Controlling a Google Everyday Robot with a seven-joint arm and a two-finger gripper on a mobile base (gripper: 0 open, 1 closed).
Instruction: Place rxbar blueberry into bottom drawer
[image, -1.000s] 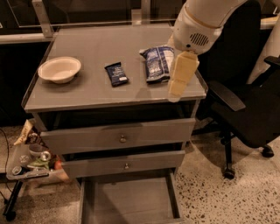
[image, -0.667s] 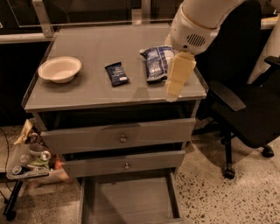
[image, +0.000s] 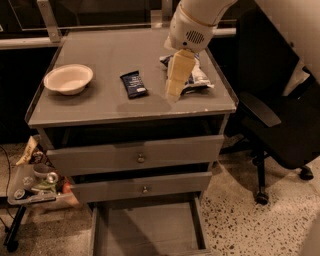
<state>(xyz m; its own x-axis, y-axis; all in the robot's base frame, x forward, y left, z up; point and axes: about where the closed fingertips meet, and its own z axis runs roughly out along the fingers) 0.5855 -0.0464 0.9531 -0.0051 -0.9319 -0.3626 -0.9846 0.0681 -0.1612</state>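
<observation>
hovering above the cabinet top against the chip bag (image: 199, 79), the gripper (image: 172, 91) carried nothing visible; released or clenched, i could not tell. the rxbar blueberry (image: 133, 84) lay flat nearby, toward the bowl (image: 68, 79). best to centre over it, span its narrow width, then descend. the bottom drawer (image: 145, 227) stood open.

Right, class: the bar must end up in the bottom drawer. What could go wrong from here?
1. The hand hangs over the cabinet top beside the chip bag, apart from the rxbar blueberry; it might catch the bag instead.
2. The bar lies flat, so a grasp could slip.
3. The open bottom drawer sits under two upper drawers; the arm might bump them.
</observation>
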